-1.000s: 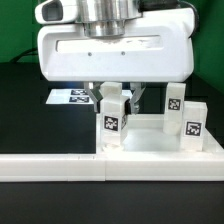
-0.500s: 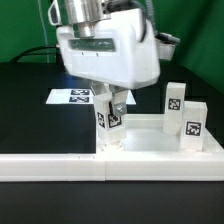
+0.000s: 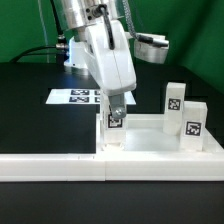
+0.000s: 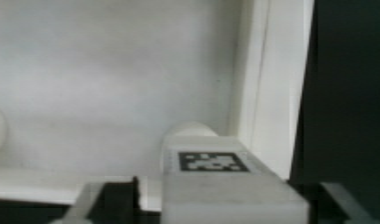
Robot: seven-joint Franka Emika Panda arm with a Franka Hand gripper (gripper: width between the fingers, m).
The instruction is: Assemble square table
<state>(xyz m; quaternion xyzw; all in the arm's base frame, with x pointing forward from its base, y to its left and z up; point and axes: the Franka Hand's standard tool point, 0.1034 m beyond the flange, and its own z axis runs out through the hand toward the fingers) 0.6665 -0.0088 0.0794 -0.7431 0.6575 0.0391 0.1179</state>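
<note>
The white square table top (image 3: 150, 137) lies against the long white fence. One short white tagged leg (image 3: 113, 122) stands upright at the top's corner on the exterior view's left. My gripper (image 3: 112, 108) comes down from above and is shut on this leg. In the wrist view the leg (image 4: 210, 165) shows its tag and sits between my two dark fingers (image 4: 112, 203), with the gripper (image 4: 222, 208) over the table top (image 4: 116, 90). Two more tagged legs (image 3: 174, 100) (image 3: 193, 125) stand upright on the top at the exterior view's right.
The long white fence (image 3: 110, 166) runs across the front. The marker board (image 3: 75, 96) lies flat on the black table behind the gripper. A green wall and the arm's base stand at the back.
My hand has turned about its vertical axis, from broad side facing the camera to narrow side facing it. The held leg stays at the same corner and has turned with it.
</note>
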